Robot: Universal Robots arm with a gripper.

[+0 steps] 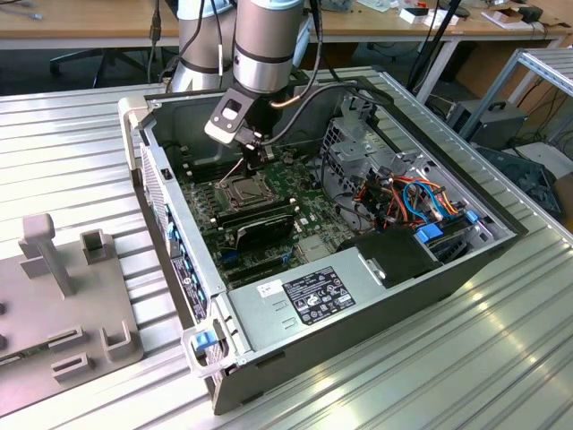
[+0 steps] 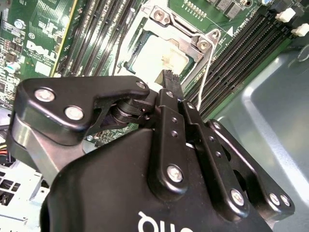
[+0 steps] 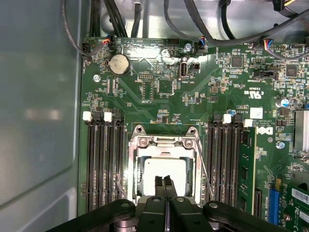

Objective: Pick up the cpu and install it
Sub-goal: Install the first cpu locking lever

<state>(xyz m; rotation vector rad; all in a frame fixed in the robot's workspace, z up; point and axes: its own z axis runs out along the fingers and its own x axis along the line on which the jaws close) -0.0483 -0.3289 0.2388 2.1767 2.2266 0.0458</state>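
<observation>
Pale cpu [image 3: 150, 175] looks already seated in the socket [image 3: 164, 141], right under your gripper [image 3: 164, 180] tips, jaws pinched together on nothing. I'd stay dead centre, press gently and straight, and mind the lever [image 3: 203, 166] just beside the jaws.

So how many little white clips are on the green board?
4 white clips: two at the memory slot ends on one side of the CPU socket, two on the other side. The gripper may hide more.
</observation>
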